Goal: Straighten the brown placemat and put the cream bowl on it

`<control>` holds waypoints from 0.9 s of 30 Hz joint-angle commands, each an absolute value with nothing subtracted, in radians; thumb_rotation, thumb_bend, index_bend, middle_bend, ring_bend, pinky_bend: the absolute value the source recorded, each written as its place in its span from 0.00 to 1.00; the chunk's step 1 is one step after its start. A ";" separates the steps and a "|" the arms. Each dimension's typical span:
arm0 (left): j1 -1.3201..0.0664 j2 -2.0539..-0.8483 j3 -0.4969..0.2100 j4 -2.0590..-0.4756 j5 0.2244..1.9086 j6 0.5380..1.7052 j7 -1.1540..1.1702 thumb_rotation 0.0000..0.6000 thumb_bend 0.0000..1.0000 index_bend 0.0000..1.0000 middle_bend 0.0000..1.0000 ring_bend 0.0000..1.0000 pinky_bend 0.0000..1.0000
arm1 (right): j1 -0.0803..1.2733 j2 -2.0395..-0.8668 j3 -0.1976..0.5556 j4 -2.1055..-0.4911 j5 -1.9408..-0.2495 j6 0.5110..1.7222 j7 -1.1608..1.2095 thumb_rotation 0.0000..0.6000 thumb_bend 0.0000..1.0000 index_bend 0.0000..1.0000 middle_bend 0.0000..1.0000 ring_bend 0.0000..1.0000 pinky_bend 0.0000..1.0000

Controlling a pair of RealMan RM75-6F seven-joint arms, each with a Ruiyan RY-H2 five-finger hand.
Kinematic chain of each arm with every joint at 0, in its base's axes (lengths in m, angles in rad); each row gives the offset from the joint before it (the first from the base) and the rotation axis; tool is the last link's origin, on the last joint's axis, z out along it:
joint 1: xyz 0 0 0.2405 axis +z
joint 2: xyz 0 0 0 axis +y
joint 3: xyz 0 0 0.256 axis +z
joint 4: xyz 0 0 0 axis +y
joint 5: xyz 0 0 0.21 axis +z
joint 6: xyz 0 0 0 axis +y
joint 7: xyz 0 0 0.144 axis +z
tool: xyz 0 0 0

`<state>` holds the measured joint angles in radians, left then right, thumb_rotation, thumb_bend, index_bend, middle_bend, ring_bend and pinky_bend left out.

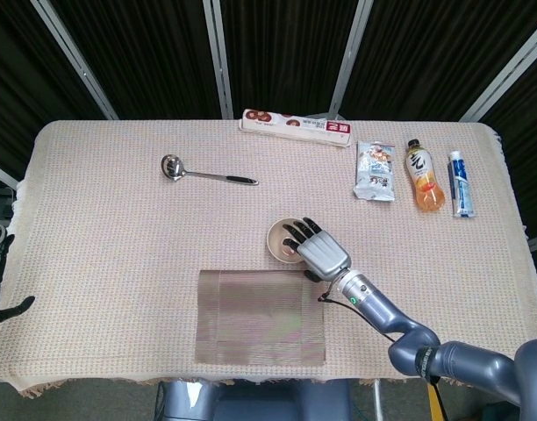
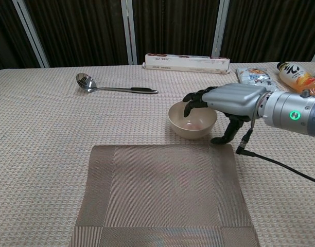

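The placemat (image 2: 162, 195) is brown with fine woven ribs and a darker border band. The bowl (image 2: 188, 125) is cream, pinkish at its bottom. The right hand (image 2: 227, 100) has a silver-grey back and black fingers (image 2: 191, 98). The tabletop (image 1: 119, 237) wears a beige waffle-textured cloth. The bottle (image 1: 424, 177) holds orange liquid.

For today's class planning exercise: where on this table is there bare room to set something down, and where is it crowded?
Bare cloth: left of the brown placemat, below the ladle. Crowded: the far right, where snack packet, bottle and tube line up, and around the cream bowl, under the right robot hand.
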<state>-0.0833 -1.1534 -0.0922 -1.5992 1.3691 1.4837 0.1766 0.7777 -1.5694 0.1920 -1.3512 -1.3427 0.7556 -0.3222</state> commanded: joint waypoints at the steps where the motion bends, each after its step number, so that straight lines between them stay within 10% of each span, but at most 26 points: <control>1: -0.083 -1.153 -0.093 -1.599 1.365 1.481 0.176 1.00 0.00 0.00 0.00 0.00 0.00 | 0.782 -1.592 0.184 -1.330 -1.328 0.761 -0.319 1.00 0.26 0.23 0.00 0.00 0.00; 6: -0.083 -1.152 -0.094 -1.600 1.364 1.482 0.179 1.00 0.00 0.00 0.00 0.00 0.00 | 0.785 -1.618 0.169 -1.297 -1.325 0.766 -0.307 1.00 0.40 0.00 0.00 0.00 0.00; 7: -0.083 -1.152 -0.094 -1.600 1.364 1.483 0.179 1.00 0.00 0.00 0.00 0.00 0.00 | 0.785 -1.621 0.169 -1.294 -1.325 0.768 -0.305 1.00 0.41 0.02 0.00 0.00 0.00; 11: -0.082 -1.151 -0.095 -1.602 1.364 1.487 0.176 1.00 0.00 0.00 0.00 0.00 0.00 | 0.775 -1.648 0.166 -1.259 -1.354 0.828 -0.282 1.00 0.43 0.74 0.00 0.00 0.00; 27: -0.076 -1.142 -0.092 -1.620 1.378 1.501 0.171 1.00 0.00 0.00 0.00 0.00 0.00 | 0.727 -1.595 0.160 -1.203 -1.426 0.972 -0.125 1.00 0.44 0.73 0.00 0.00 0.00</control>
